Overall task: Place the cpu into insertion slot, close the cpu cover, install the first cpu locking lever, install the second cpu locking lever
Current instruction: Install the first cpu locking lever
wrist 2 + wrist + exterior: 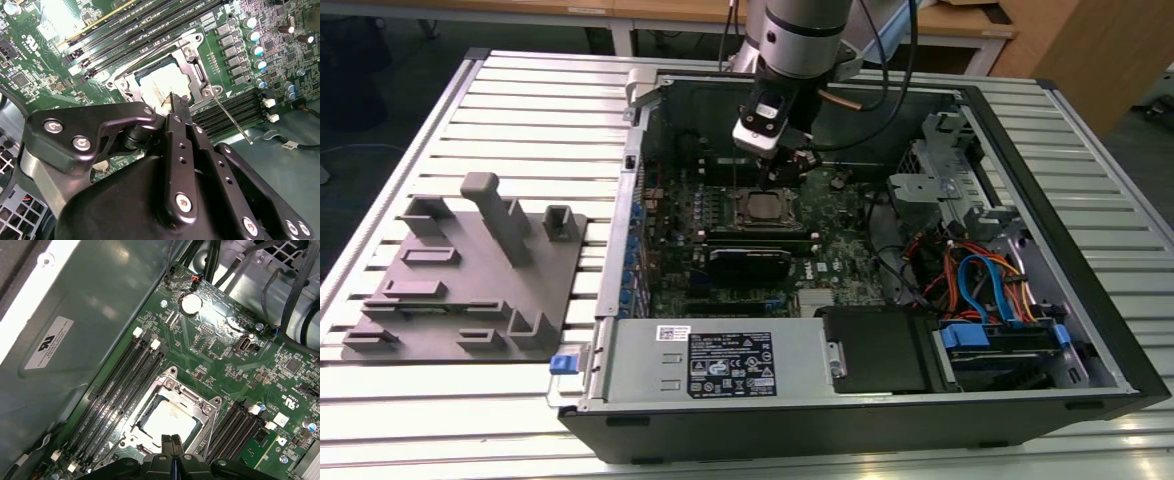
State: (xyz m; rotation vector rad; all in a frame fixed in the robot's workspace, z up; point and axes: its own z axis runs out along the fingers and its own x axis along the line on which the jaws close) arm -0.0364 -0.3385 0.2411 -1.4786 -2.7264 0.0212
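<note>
The silver cpu [169,421] lies flat in the insertion slot [141,416], the cpu cover [192,396] seemingly closed.

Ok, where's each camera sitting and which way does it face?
Exterior view: off the arm, looking down into the open computer case; arm and gripper show.
Second wrist view: on the wrist, looking past the gripper at the cpu.
First wrist view: on the wrist, facing the motherboard; gripper shows.
Both wrist views share the cpu.

An open computer case [854,432] is laid on a slatted table [454,420], toward the edge at the exterior view's right. A grey fixture block [467,270] is set near the opposite edge. Inside the case, a green motherboard [841,265], a grey power supply [707,365] and coloured cables [981,285] are seen. A coin battery [190,303] is seated on the board.
</note>
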